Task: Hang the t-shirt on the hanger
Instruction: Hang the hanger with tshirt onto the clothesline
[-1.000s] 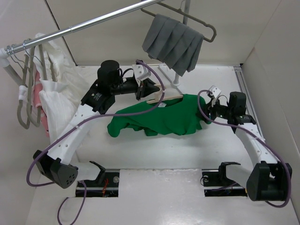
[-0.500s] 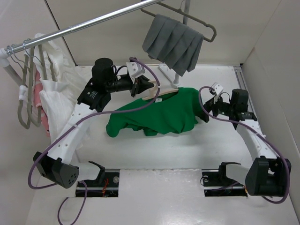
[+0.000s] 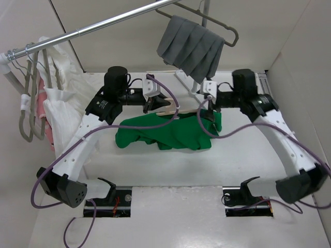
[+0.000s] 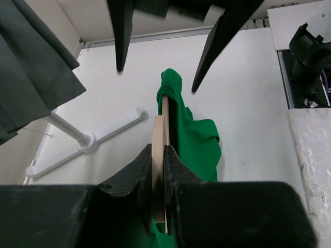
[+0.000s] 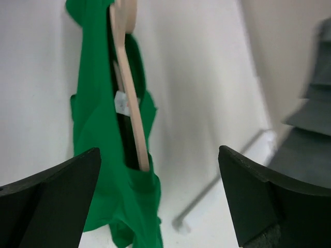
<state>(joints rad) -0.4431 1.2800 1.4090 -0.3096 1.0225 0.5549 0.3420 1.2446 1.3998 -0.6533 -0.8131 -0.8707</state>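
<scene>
Where your L gripper [image 3: 155, 103] sits: far-middle of table [image 3: 248, 155], fingers [image 4: 137, 173] clamped tight on hook of hanger [image 4: 159, 129], pads flat on both faces.
R gripper [image 3: 207, 111]: fingers [image 5: 57, 186] spread wide, holding nothing; one on either side of hanger's R end, no contact visible in wrist views.
Hanger: cream, gripped by L only, spans the gap btwn your two grippers.
T-shirt [image 3: 170, 132]: green, bunched; draped over hanger's R-gripper end, rest sagging below and trailing toward L arm side. Can't tell whether the low part rests on table.
Bkgd: grey pleated cloth [image 3: 191, 46] hangs above far side of table, apart from both grippers.
</scene>
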